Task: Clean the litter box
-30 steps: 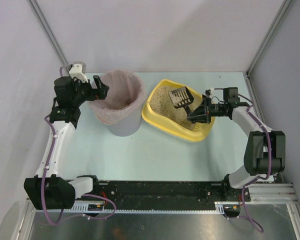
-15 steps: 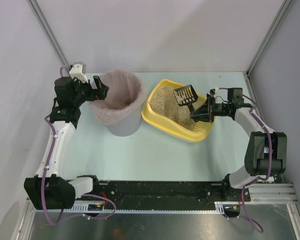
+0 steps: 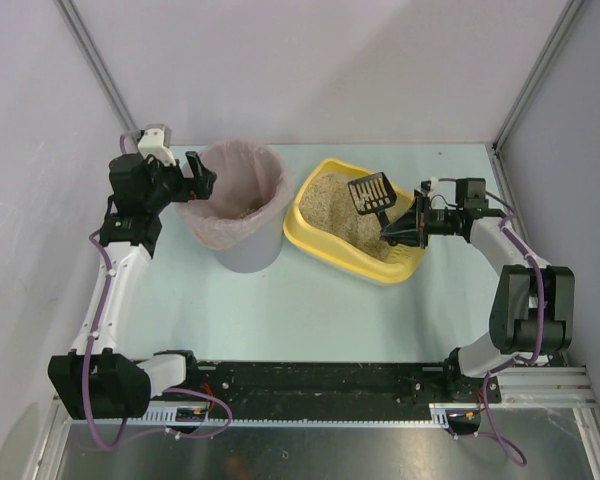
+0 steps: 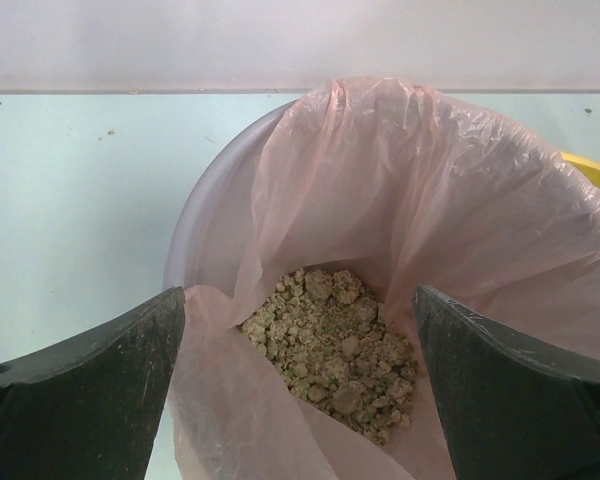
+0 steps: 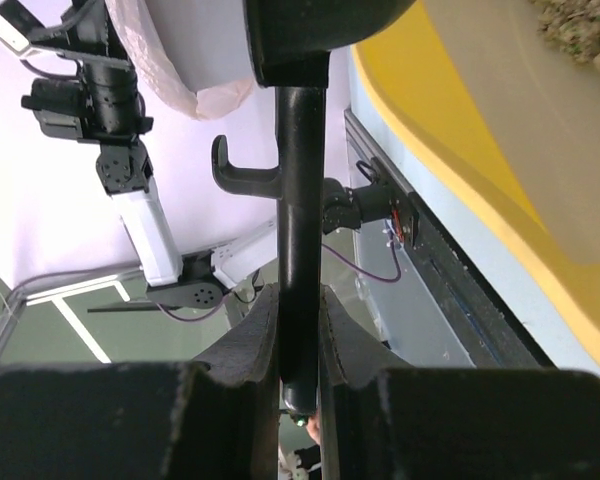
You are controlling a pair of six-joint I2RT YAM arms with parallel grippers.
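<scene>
**Left claw spread at the bin, right claw on the scoop over the tray**

On my far left, the left claw [image 3: 198,178] is up at the rim of the grey bin [image 3: 244,248], on the bin's left side. From its wrist camera I see both dark fingers [image 4: 90,390] spread wide with nothing between them. The view looks down into the pink liner [image 4: 430,200], which bunches over the rim. A heap of beige clumps [image 4: 330,345] lies at the bottom of it.

The bin stands on the pale surface [image 3: 310,300], towards the back. Just to its right, close but not clearly touching, is the litter box [image 3: 315,240]. The yellow tray lies at an angle with sandy litter [image 3: 330,195] spread across it.

Over the right part of the tray is the black slotted scoop [image 3: 372,192], its head tilted up. I cannot tell whether it touches the sand.

On the right, the right claw [image 3: 398,232] is clamped on the scoop's handle [image 5: 300,200]. Its wrist view shows both fingers pressed against the thin black shaft, with the tray's yellow wall off to one side.
</scene>
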